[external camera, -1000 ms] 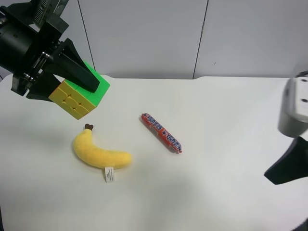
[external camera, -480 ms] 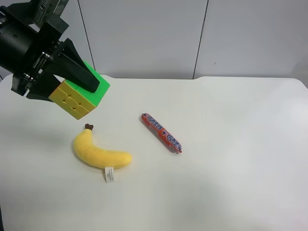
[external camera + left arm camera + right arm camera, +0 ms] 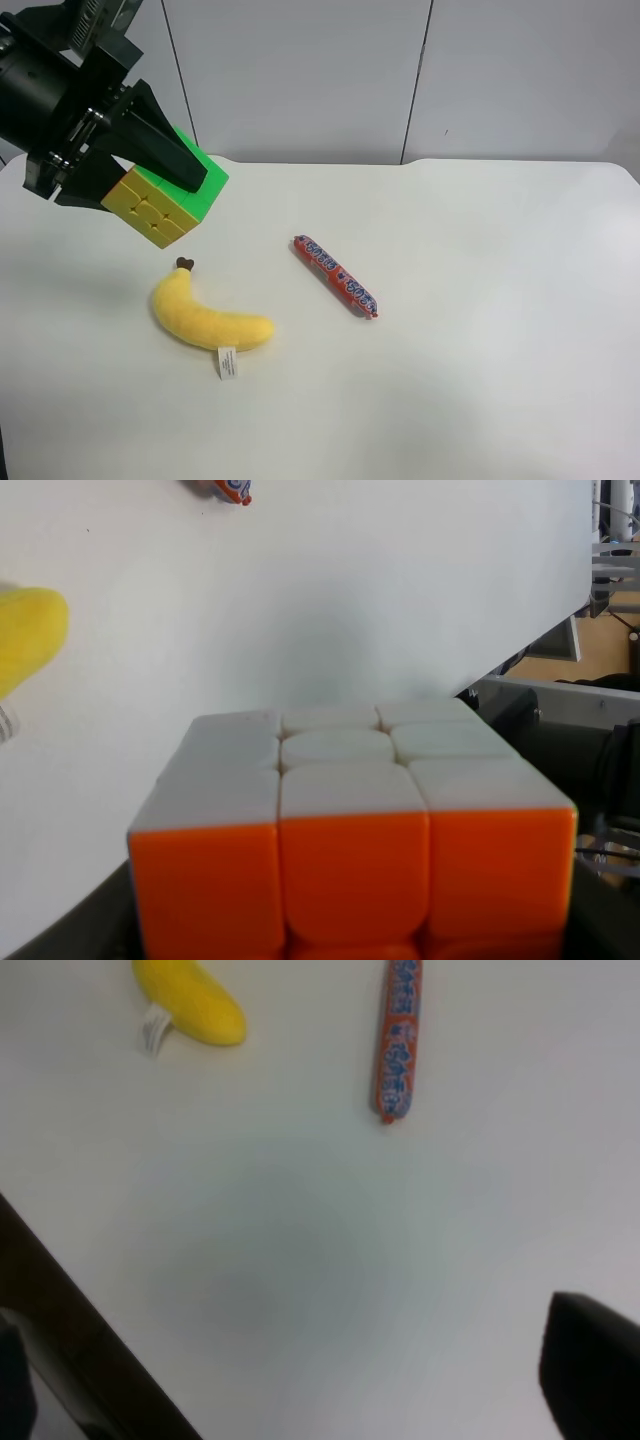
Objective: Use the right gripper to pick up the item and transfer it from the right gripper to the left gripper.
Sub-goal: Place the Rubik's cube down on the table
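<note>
The item, a puzzle cube (image 3: 165, 200) with green and yellow faces showing, is held above the table's far left by my left gripper (image 3: 150, 185), the all-black arm at the exterior high view's left. The gripper is shut on it. The left wrist view shows the cube (image 3: 350, 860) close up, with orange and white faces. My right gripper (image 3: 290, 1360) is out of the exterior high view. In the right wrist view its dark fingers (image 3: 590, 1360) stand far apart at the picture's edges, empty, above bare table.
A yellow plush banana (image 3: 205, 318) with a white tag lies below the cube. A red candy stick (image 3: 336, 276) lies at the table's middle. Both show in the right wrist view: the banana (image 3: 190, 1000) and the candy stick (image 3: 398, 1040). The table edge (image 3: 80, 1330) runs nearby.
The arm with the white bracket, seen at the exterior high view's right edge 1.0 s ago, has withdrawn out of that view. The left gripper and cube have not moved.
</note>
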